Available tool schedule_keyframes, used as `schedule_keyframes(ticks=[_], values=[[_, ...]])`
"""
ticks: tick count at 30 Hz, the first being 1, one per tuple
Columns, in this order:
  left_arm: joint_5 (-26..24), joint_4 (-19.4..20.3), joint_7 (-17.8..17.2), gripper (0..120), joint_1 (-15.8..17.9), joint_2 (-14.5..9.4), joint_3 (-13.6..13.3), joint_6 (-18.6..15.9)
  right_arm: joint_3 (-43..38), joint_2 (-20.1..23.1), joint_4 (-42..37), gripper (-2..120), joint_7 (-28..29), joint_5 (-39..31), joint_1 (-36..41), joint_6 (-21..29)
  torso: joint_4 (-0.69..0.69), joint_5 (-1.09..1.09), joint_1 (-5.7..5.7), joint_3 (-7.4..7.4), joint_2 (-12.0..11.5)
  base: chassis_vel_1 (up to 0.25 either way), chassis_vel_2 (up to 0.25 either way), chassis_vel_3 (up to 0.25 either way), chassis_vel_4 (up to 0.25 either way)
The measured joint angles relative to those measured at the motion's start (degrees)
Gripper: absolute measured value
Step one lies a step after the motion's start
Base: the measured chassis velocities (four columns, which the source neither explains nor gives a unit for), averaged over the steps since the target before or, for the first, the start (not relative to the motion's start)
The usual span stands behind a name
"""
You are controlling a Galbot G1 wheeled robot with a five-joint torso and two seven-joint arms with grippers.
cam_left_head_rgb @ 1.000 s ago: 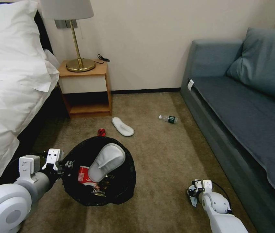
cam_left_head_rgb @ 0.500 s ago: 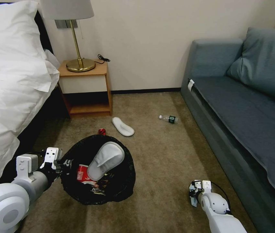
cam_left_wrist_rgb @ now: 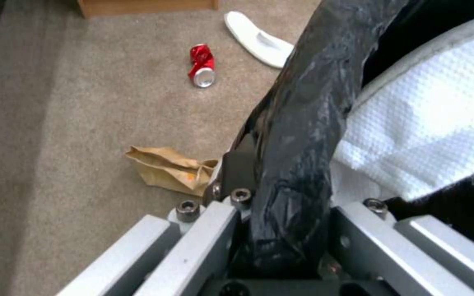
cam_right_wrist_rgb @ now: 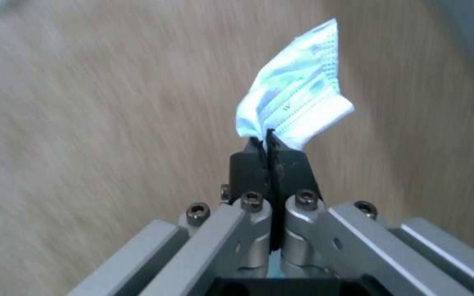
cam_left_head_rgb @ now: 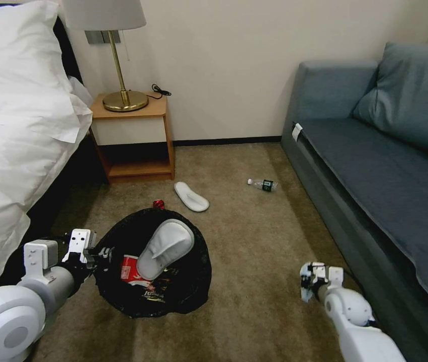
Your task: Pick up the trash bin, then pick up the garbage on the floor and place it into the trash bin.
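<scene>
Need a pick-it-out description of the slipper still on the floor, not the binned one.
Start at the wooden nightstand beside the bed. On the carpet just in front of its right corner lies a white slipper, flat, with a red can to its left. Its twin stands tilted inside the black-lined trash bin.

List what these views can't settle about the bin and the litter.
- Bin contents: a slipper and black liner hide the bottom, head view.
- Brown paper bag: partly behind the left tool, left wrist view.
- Bottle label: too small, head view.
- Floor under the mask in the right tool: blurred.
</scene>
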State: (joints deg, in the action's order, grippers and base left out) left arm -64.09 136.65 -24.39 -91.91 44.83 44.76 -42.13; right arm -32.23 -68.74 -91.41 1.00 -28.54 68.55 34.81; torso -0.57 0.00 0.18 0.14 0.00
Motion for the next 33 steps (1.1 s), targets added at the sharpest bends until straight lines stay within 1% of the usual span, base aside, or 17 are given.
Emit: schedule_keyframes(ticks=[2, 3, 6, 9, 12, 14, 15, 17, 18, 20, 21, 23, 24, 26, 27, 30, 33], values=[[0.03, -0.04, -0.59, 2, 0.12, 0.25, -0.04, 0.0, -0.79, 2.04, -5.29, 0, -0.08, -2.52, -0.73, 0.05, 0.0, 0.0, 0.0, 0.0, 0.0, 0.0, 0.0, 0.0, 0.0], [0.03, -0.04, -0.59, 2, 0.12, 0.25, -0.04, 0.0, -0.79, 2.04, -5.29, 0, -0.08, -2.52, -0.73, 0.05, 0.0, 0.0, 0.0, 0.0, 0.0, 0.0, 0.0, 0.0, 0.0], [0.09, -0.43, -1.35, 2, 0.62, 0.33, -0.33, 0.0, -0.96, 4.67, -11.74, 0, -0.43, -6.44, -2.85, 0.42, 0.01, 0.0, 0.0, 0.0, 0.0, 0.0, 0.0, 0.0, 0.0], [0.07, -0.66, -1.84, 2, 1.02, 0.25, -0.76, 0.0, -0.59, 5.83, -13.74, 0, -1.04, -8.32, -4.0, 0.48, 0.0, 0.0, 0.0, 0.0, 0.0, 0.0, 0.0, 0.0, 0.0], [0.07, -1.28, -2.22, 2, 1.73, 0.09, -1.64, 0.0, 0.15, 7.46, -16.14, 0, -3.1, -11.01, -5.98, 0.43, 0.0, 0.0, 0.0, 0.0, 0.0, 0.0, 0.0, 0.0, 0.0], [0.52, -2.72, -2.58, 2, 3.17, 0.12, -3.31, 0.0, 1.58, 9.18, -17.77, 0, -7.87, -13.54, -9.01, -1.32, 0.01, 0.01, 0.0, 0.0, 0.0, 0.0, 0.0, 0.0, 0.0], [0.52, -2.72, -2.58, 2, 3.17, 0.12, -3.31, 0.0, 1.58, 9.18, -17.77, 0, -7.87, -13.54, -9.01, -1.32, 0.01, 0.01, 0.0, 0.0, 0.0, 0.0, 0.0, 0.0, 0.0], [0.53, -4.12, -3.04, 2, 4.82, 0.51, -5.01, 0.0, 3.2, 10.68, -18.31, 0, -12.32, -16.27, -11.36, -3.55, 0.01, -0.01, 0.0, 0.0, 0.0, 0.0, 0.0, 0.0, 0.0], [0.53, -4.12, -3.04, 2, 4.82, 0.51, -5.01, 0.0, 3.2, 10.68, -18.31, 0, -12.32, -16.27, -11.36, -3.55, 0.01, -0.01, 0.0, 0.0, 0.0, 0.0, 0.0, 0.0, 0.0], [0.34, -5.82, -3.51, 2, 6.68, 0.94, -6.31, 0.0, 5.25, 11.62, -18.31, 0, -16.68, -19.05, -13.75, -5.37, 0.0, 0.0, 0.0, 0.01, 0.0, 0.0, 0.0, 0.0, 0.0], [0.34, -5.82, -3.51, 2, 6.68, 0.94, -6.31, 0.0, 5.25, 11.62, -18.31, 0, -16.68, -19.05, -13.75, -5.37, 0.0, 0.0, 0.0, 0.01, 0.0, 0.0, 0.0, 0.0, 0.0], [-0.07, -7.68, -3.93, 2, 8.74, 1.46, -7.48, 0.0, 8.2, 11.87, -17.45, 0, -19.62, -21.24, -16.67, -7.01, 0.0, -0.01, 0.0, 0.0, 0.0, 0.0, 0.0, 0.0, 0.0], [-0.07, -7.68, -3.93, 2, 8.74, 1.46, -7.48, 0.0, 8.2, 11.87, -17.45, 0, -19.62, -21.24, -16.67, -7.01, 0.0, -0.01, 0.0, 0.0, 0.0, 0.0, 0.0, 0.0, 0.0], [-0.21, -9.67, -4.55, 2, 10.94, 2.05, -8.54, 0.0, 12.36, 11.47, -15.83, 0, -20.74, -24.07, -20.73, -8.22, 0.0, 0.01, 0.0, 0.0, 0.0, 0.0, 0.0, 0.0, 0.0], [-0.21, -9.67, -4.55, 2, 10.94, 2.05, -8.54, 0.0, 12.36, 11.47, -15.83, 0, -20.74, -24.07, -20.73, -8.22, 0.0, 0.01, 0.0, 0.0, 0.0, 0.0, 0.0, 0.0, 0.0], [-0.7, -11.4, -5.28, 2, 13.43, 2.6, -9.56, 0.0, 18.03, 9.77, -13.2, 0, -22.66, -24.82, -26.53, -8.81, 0.01, -0.01, 0.01, 0.01, 0.0, 0.0, 0.0, 0.0, 0.0], [-0.95, -11.71, -5.94, 2, 14.14, 2.6, -10.02, 0.02, 20.62, 8.47, -12.23, 0, -23.66, -25.03, -28.87, -8.82, 0.0, -0.02, 0.0, 0.0, 0.0, 0.0, 0.0, 0.0, 0.0]])
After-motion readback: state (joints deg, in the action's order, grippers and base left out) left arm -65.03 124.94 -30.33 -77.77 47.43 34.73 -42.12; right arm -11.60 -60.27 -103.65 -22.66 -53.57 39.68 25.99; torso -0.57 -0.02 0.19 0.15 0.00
